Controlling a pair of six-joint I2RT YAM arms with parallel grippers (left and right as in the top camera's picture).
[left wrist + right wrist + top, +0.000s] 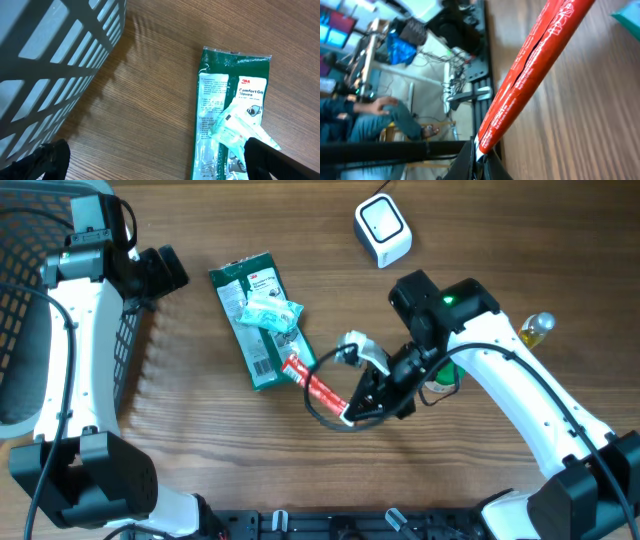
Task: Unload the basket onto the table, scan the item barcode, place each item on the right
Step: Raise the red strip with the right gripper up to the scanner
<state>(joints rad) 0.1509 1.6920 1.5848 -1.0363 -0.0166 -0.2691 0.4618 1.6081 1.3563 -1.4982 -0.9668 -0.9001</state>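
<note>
A thin red packet is held slanted above the wooden table, one end towards the green glove pack. My right gripper is shut on its lower end; in the right wrist view the red packet runs up from the pinched black fingertips. A white barcode scanner stands at the back of the table. My left gripper hangs open at the far left, its fingers wide apart above the table. A small teal sachet rests on the glove pack.
A grey mesh basket fills the left edge, close to the left arm. A small bottle with a yellow cap stands at the right, and a green-lidded item sits under the right arm. A black cable loops beside the red packet.
</note>
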